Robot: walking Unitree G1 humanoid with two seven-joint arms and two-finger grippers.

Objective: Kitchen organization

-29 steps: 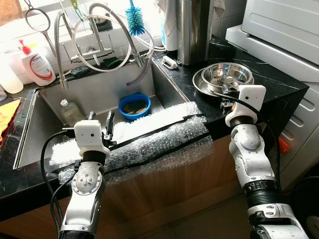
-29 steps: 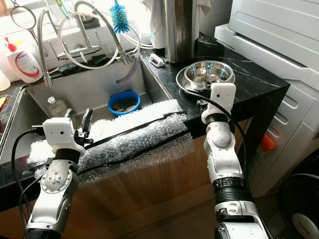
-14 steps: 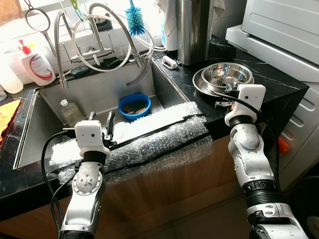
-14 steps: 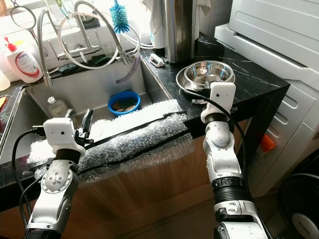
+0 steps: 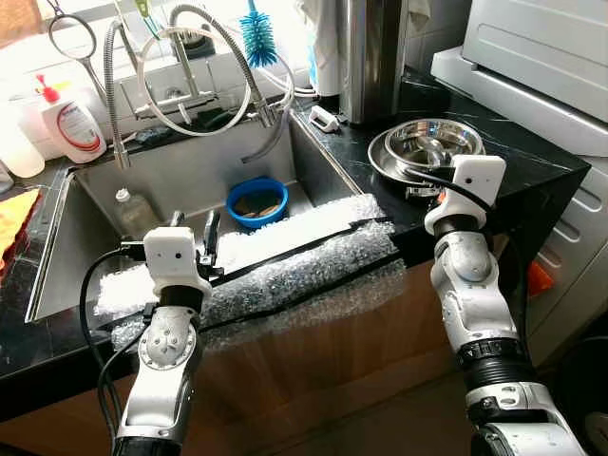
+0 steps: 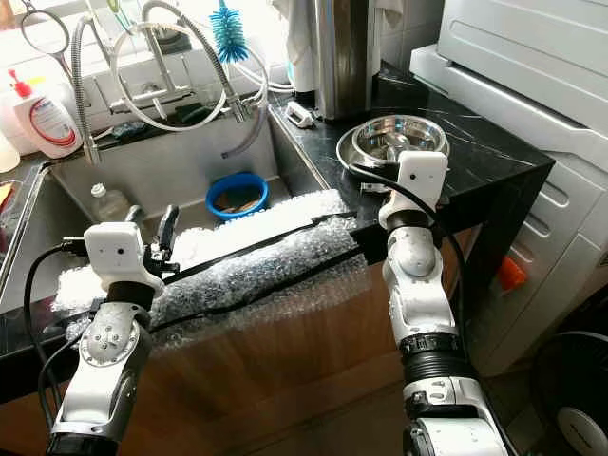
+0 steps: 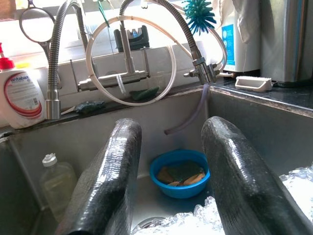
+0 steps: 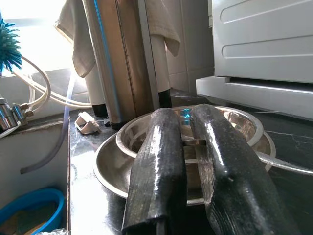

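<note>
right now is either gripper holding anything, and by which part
A thin metal utensil is held. The left gripper is open over the sink; the right gripper is nearly shut with the utensil between its fingers, pointing at the steel bowls.

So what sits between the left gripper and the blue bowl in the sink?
In the left eye view, the bubble wrap draped over the sink's front edge lies between the left gripper and the blue bowl; beyond it, bare sink floor.
</note>
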